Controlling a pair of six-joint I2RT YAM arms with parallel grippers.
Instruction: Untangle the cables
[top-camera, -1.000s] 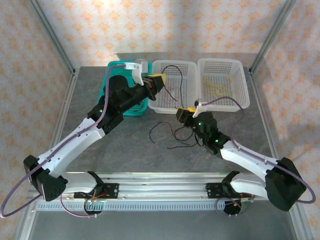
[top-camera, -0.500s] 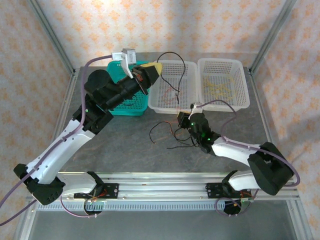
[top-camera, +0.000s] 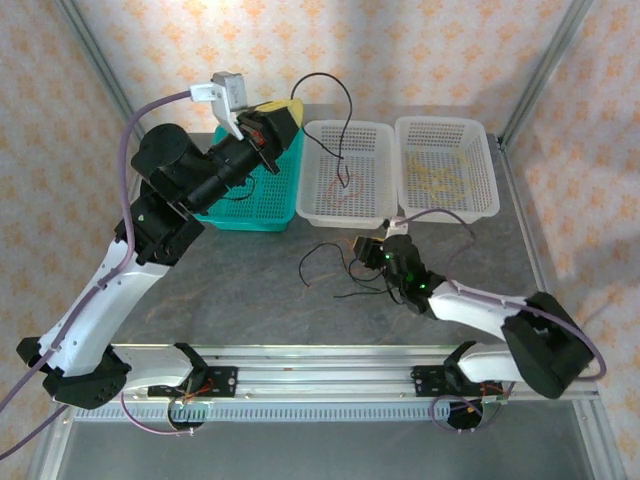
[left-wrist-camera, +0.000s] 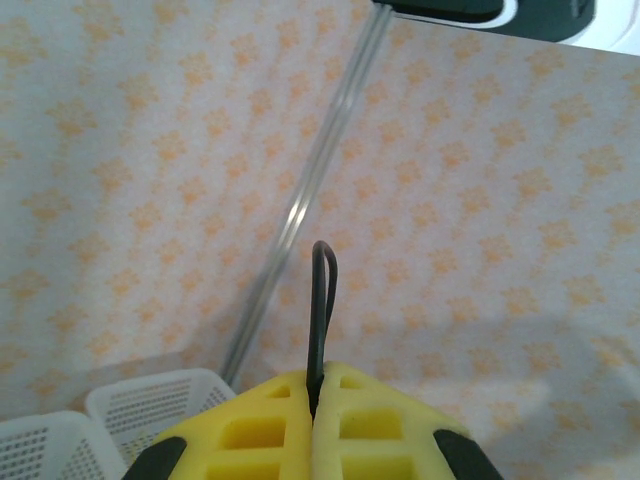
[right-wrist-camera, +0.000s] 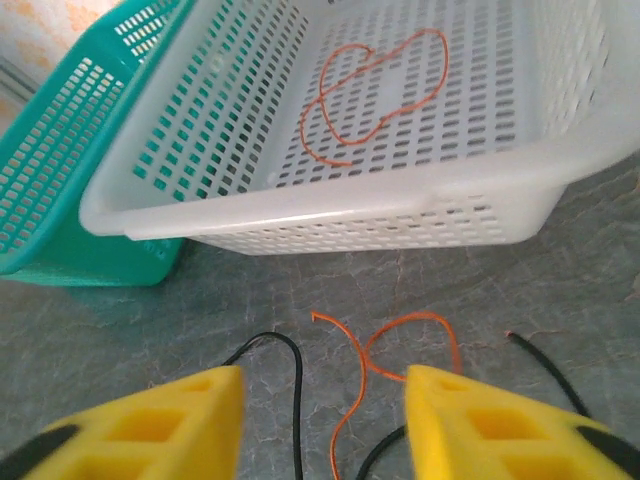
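The left gripper (left-wrist-camera: 318, 388) pinches the thin, limp black wire (left-wrist-camera: 316, 330) up beside the white perforated plastic basket (top-camera: 345, 218), and the right gripper (right-wrist-camera: 320, 400) gapes wide just in front of it over the light orange-red and black tangle (top-camera: 352, 268) (best taken, I think, at a free loop).

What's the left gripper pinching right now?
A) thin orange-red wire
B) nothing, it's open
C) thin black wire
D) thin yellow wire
C: the left gripper is shut on a thin black wire, which loops up out of its closed yellow tips.
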